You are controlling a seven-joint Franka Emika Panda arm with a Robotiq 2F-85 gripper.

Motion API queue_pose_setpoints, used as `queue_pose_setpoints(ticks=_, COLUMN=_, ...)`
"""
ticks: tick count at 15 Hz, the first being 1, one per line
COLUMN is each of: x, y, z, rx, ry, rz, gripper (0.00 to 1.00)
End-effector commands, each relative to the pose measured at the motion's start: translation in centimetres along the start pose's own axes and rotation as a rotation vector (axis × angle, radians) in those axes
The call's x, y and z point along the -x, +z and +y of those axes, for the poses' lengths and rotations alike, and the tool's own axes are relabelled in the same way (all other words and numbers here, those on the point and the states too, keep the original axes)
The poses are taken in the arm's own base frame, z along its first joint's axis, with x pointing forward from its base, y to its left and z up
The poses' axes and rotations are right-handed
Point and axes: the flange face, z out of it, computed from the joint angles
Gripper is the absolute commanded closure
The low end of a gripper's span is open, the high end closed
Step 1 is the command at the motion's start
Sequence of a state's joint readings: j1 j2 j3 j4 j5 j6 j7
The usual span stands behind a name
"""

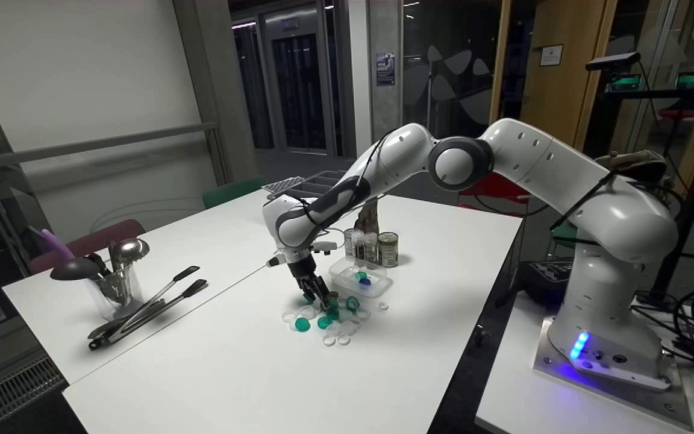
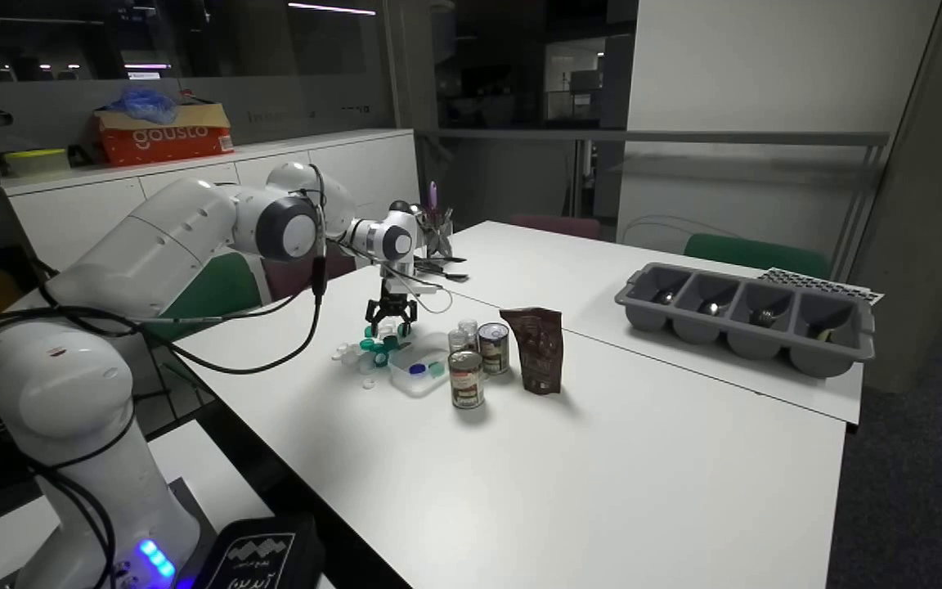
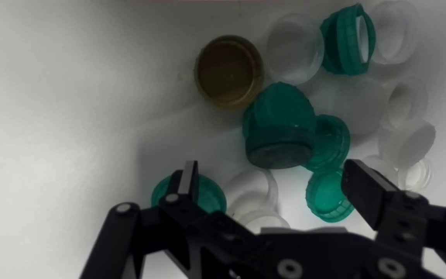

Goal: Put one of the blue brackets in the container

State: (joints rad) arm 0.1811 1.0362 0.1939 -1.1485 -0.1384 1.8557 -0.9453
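The teal-blue pieces are round plastic caps. In the wrist view, large stacked teal caps (image 3: 283, 124) lie just beyond the gap between the fingers, a teal cap (image 3: 327, 195) lies beside the right finger and another teal cap (image 3: 209, 195) is partly hidden behind the left finger. Teal caps (image 1: 302, 325) also show in both exterior views (image 2: 379, 347). My gripper (image 3: 271, 182) is open, pointing down low over the pile, with nothing held; it shows in both exterior views (image 1: 317, 301) (image 2: 389, 328). I cannot make out a dark grey upright holder as the container.
A clear plastic tub (image 1: 377, 292) with blue and green caps stands beside the pile. Tins (image 2: 467, 381) and a brown pouch (image 2: 533, 352) stand past it. White caps (image 3: 294, 48) and a brown cap (image 3: 229, 71) lie among the teal ones. A grey compartment tray (image 2: 749, 323) stands farther off.
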Motion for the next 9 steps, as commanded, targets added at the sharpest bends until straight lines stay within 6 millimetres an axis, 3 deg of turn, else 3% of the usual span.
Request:
queue_pose_setpoints(ticks=1, x=0.35, y=-0.74, z=-0.3, rx=-0.01, ry=0.034, rz=0.011, gripper=0.0)
queue_pose_setpoints(ticks=7, x=0.49, y=-1.13, z=-0.78, rx=-0.002, ry=0.075, rz=0.004, gripper=0.02)
queue_pose_setpoints(ticks=8, x=0.49, y=-1.19, z=-0.83, rx=0.0, ry=0.08, rz=0.005, gripper=0.27)
queue_pose_setpoints(ticks=9, x=0.5, y=-1.28, z=-0.93, rx=0.001, ry=0.088, rz=0.003, gripper=0.27)
